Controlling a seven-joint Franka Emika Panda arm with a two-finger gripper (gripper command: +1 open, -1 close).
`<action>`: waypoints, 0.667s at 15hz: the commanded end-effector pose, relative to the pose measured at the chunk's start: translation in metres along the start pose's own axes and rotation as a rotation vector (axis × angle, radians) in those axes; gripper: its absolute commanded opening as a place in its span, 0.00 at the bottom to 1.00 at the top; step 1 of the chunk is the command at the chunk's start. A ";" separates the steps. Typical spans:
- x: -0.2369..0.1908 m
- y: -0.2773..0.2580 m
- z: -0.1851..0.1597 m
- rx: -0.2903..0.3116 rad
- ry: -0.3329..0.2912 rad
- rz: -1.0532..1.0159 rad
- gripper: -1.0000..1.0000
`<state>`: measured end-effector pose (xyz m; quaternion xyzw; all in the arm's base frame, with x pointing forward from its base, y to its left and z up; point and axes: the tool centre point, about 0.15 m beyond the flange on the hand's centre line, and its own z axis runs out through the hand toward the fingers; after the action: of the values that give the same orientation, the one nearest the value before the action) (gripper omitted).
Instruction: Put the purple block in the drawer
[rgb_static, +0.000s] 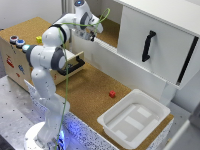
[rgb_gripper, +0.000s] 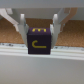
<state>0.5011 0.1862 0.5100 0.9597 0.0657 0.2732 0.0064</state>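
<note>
In the wrist view the purple block (rgb_gripper: 39, 40), dark with yellow markings, sits between my two fingers (rgb_gripper: 22, 27), which press on its sides. My gripper (rgb_gripper: 39, 31) is shut on it, over a cork surface and a white ledge (rgb_gripper: 42, 60). In the exterior view the gripper (rgb_static: 91, 35) hangs by the edge of the white cabinet's shelf; the block itself is too small to make out there. The drawer (rgb_static: 75, 64), pale wood with a black bar handle, juts out of the low wooden box (rgb_static: 15, 57) below the gripper and toward the exterior view's left, partly hidden by my arm.
A white cabinet door (rgb_static: 150, 45) with a black handle stands open at the exterior view's right. A white plastic tub (rgb_static: 134, 117) sits at the front right, with a small red block (rgb_static: 112, 93) on the cork beside it. A yellow block (rgb_static: 39, 38) lies on the wooden box.
</note>
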 end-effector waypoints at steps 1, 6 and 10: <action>-0.080 -0.026 -0.039 0.077 0.039 -0.110 0.00; -0.119 -0.082 -0.046 0.201 -0.117 -0.397 0.00; -0.151 -0.113 -0.026 0.360 -0.203 -0.683 0.00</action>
<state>0.3692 0.2555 0.4812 0.9321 0.2941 0.2100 -0.0249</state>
